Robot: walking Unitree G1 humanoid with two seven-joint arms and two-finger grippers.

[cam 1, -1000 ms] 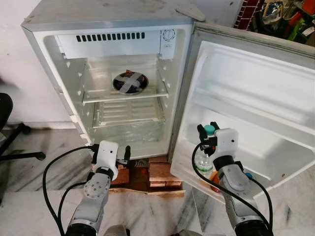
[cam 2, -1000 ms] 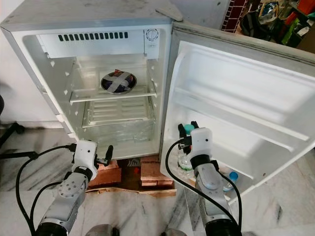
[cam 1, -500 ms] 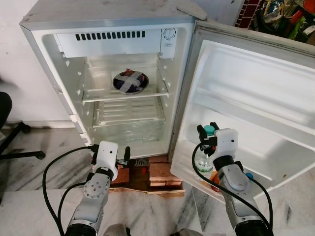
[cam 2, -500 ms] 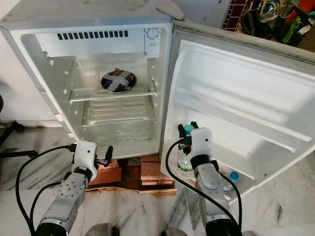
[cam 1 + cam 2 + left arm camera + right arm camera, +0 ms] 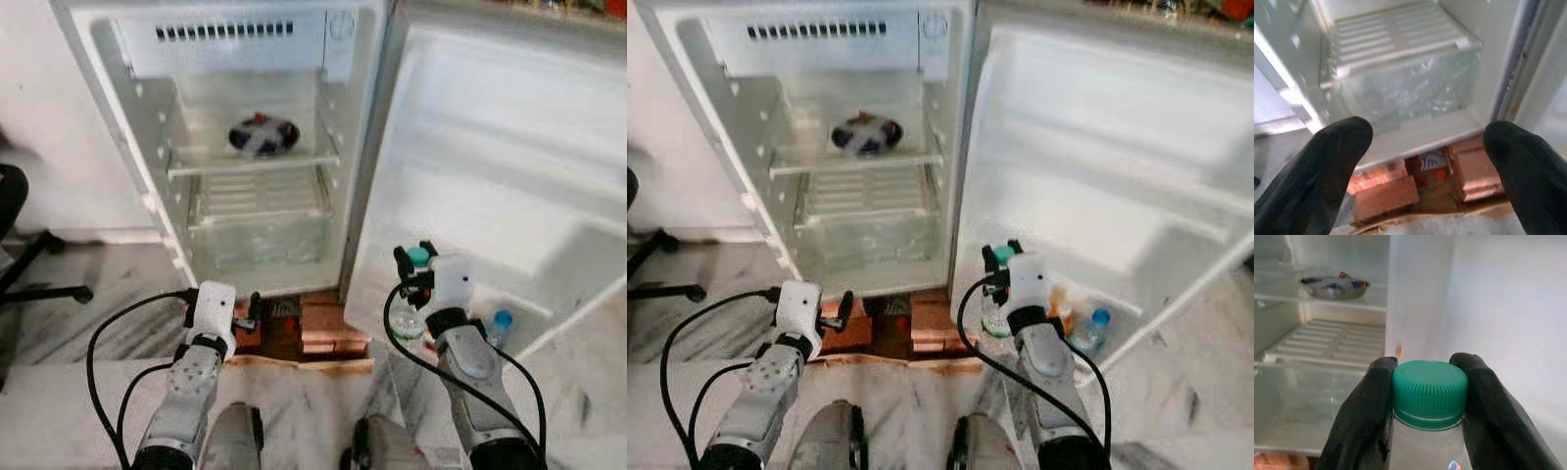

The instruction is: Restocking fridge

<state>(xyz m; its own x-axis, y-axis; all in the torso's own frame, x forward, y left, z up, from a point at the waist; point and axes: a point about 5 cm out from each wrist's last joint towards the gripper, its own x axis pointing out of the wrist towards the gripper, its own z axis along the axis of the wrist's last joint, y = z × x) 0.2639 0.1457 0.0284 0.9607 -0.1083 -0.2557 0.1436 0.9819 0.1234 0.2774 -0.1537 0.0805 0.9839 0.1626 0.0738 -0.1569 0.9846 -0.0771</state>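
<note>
Head view has tilted downward

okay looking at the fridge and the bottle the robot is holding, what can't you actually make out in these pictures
- Bowl contents on the upper shelf: head views are blurred; too small.
- Green-capped bottle label and fill level: the right tool and the right wrist view's bottom edge hide its body.
- Blue-capped bottle in the door: the door rack covers its lower part.
- Crisper drawer contents: frosted front, glare.
</note>
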